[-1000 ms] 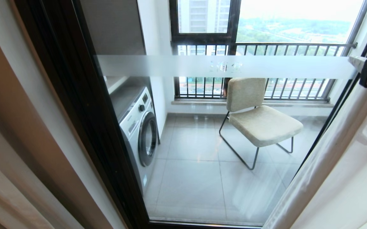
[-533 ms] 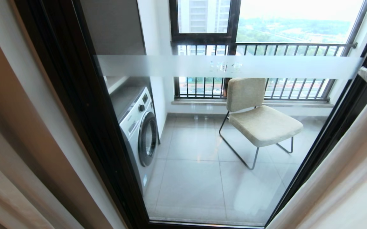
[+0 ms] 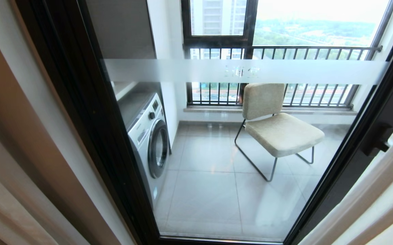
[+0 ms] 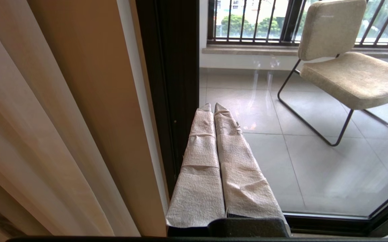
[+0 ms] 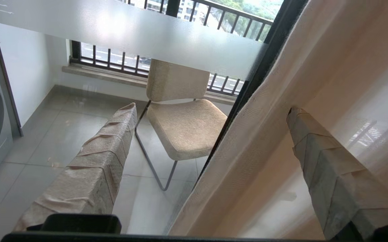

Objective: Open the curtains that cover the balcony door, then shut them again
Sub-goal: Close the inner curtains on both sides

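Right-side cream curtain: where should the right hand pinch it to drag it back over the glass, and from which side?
Probably the free leading edge of the cream woven curtain, the hem that hangs beside the dark metal door frame. Come in from the glass side. The right hand already straddles that hem with its fingers spread wide, so one shutting motion should catch the fabric fold.

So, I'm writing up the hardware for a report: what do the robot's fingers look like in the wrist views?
Both grippers have two long tapering fingers wrapped in crinkled off-white tape, left fingers and right fingers, each rising from a black base.
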